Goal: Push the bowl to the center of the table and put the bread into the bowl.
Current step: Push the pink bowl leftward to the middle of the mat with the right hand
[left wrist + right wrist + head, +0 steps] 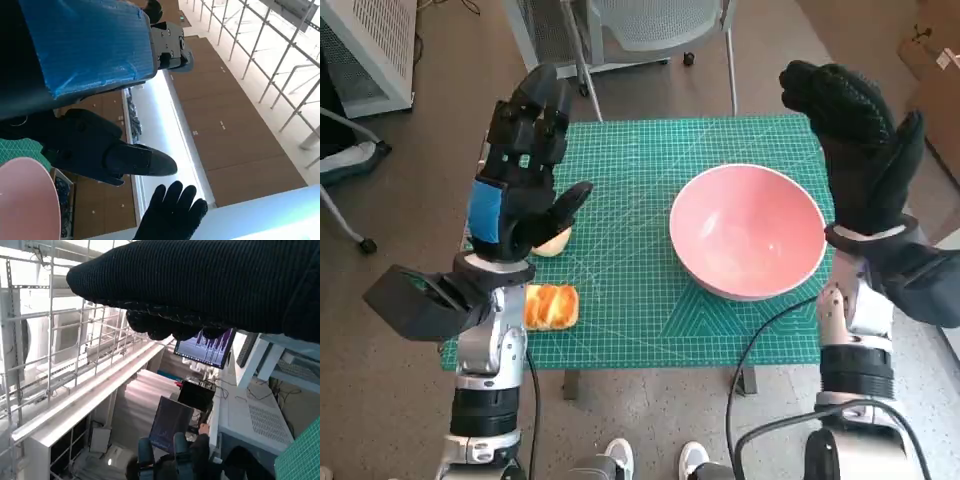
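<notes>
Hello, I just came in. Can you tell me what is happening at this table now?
A humanoid robot stands at a small table with a green mat, both hands raised and holding nothing. The pink bowl sits empty on the right side, not in the middle. The bread lies near the left front edge. The left hand hovers above it; the right hand is beside the bowl.

It looks like a robotics lab: a green cutting mat [650, 250] covers the tabletop, a monitor [205, 347] shows graphs, and metal racks [55, 340] and office chairs [650, 25] stand around.

bowl [748, 232] on table's [630, 300] right half | bread [551, 306] near left front edge
</notes>
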